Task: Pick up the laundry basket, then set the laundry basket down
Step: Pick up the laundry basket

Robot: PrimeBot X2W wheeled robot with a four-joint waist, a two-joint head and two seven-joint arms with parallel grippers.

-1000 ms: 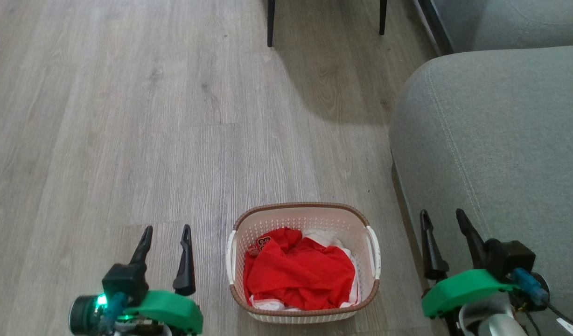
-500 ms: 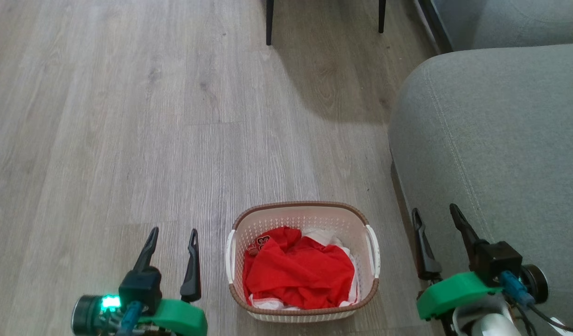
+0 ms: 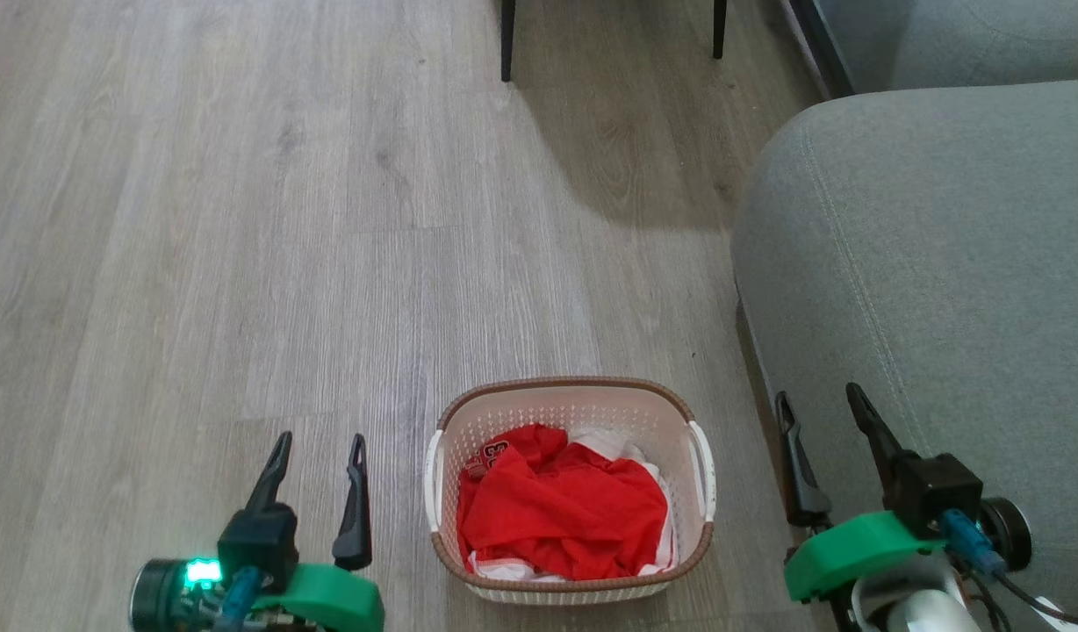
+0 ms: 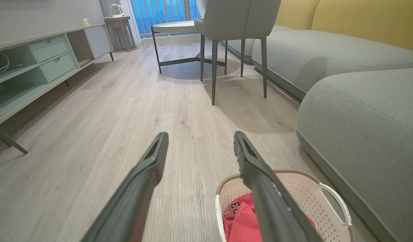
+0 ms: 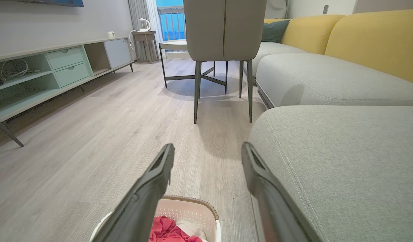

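The laundry basket point(image 3: 574, 408), cream-white and perforated with a brown rim and white side handles, stands on the wooden floor holding red and white clothes. My left gripper point(image 3: 319, 449) hovers open to its left, apart from the handle. To the basket's right, my right gripper point(image 3: 820, 399) is open too, beside the grey sofa. In the left wrist view the basket point(image 4: 307, 195) lies at the lower right, partly behind the right finger, with the gripper point(image 4: 199, 139) empty. The right wrist view has the basket point(image 5: 193, 210) at the bottom, under the open gripper point(image 5: 206, 149).
A grey sofa point(image 3: 934, 263) fills the right side, close to the basket and my right arm. Dark chair legs point(image 3: 508, 44) stand at the far end. A grey chair point(image 5: 223, 33), a small table point(image 4: 173, 28) and a low green cabinet point(image 5: 41, 74) stand farther off.
The left gripper edged toward the basket, then drew back slightly. The right gripper shifted a little left and forward early on, then held still. The basket has stayed put.
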